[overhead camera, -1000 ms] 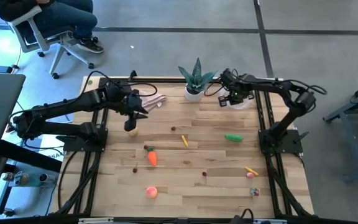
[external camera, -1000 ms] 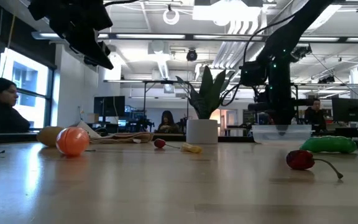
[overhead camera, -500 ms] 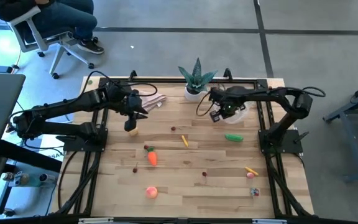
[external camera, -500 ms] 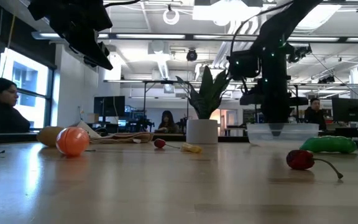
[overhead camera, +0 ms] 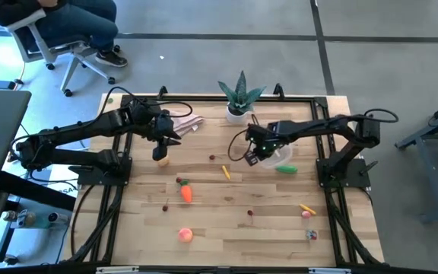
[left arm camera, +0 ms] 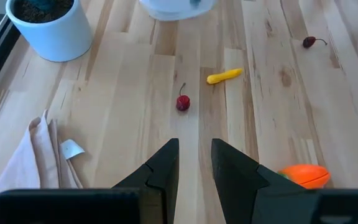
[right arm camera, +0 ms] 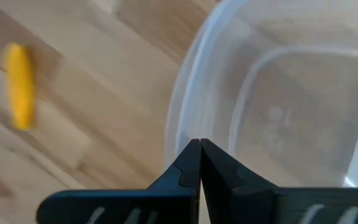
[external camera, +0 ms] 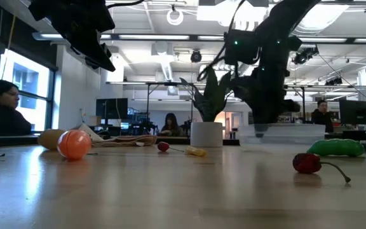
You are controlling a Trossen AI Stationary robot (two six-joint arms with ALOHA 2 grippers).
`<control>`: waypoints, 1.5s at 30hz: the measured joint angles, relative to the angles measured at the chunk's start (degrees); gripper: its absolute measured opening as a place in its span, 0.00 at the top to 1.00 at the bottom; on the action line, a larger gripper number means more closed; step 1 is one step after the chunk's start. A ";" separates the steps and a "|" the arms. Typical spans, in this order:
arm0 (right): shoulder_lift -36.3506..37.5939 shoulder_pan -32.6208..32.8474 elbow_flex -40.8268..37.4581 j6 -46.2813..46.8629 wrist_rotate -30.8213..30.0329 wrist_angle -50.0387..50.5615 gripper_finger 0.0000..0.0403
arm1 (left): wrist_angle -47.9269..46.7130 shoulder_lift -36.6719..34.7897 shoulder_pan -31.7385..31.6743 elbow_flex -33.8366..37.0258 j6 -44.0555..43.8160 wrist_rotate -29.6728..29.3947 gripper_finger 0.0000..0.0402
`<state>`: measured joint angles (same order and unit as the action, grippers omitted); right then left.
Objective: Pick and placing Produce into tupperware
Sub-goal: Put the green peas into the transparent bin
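The right gripper has its jaws closed and empty, tips inside the clear tupperware, near the middle of the desk just beside the green pod. The left gripper hangs over the desk's left side, jaws slightly apart and empty, with the carrot and peach nearer the front.

One tupperware, one carrot, one peach, two yellow strips.

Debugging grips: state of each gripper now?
Left gripper: slightly open, empty, above the table.
Right gripper: shut, empty, tips inside the tupperware.
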<state>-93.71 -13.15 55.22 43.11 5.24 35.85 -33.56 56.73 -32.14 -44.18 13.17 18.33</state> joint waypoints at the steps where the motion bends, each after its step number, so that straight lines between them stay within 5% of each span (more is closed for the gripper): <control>1: 0.00 0.12 0.00 0.22 0.36 -1.16 1.00 | 0.00 0.00 0.00 0.00 -0.03 0.00 0.79; 15: -1.33 0.20 2.52 -0.58 1.15 -6.01 1.00 | 0.05 0.00 0.00 0.00 -2.05 0.02 0.79; 31: -21.28 3.02 25.35 -10.70 -2.43 8.17 1.00 | -0.07 0.00 0.01 0.00 -3.12 0.08 0.79; 45: -24.81 5.32 34.84 -13.96 -3.69 10.92 1.00 | -0.06 0.00 0.02 0.02 -3.58 0.09 0.79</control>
<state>-118.52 -7.83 90.06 29.15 1.54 46.77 -33.62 56.73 -32.12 -44.16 9.58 18.41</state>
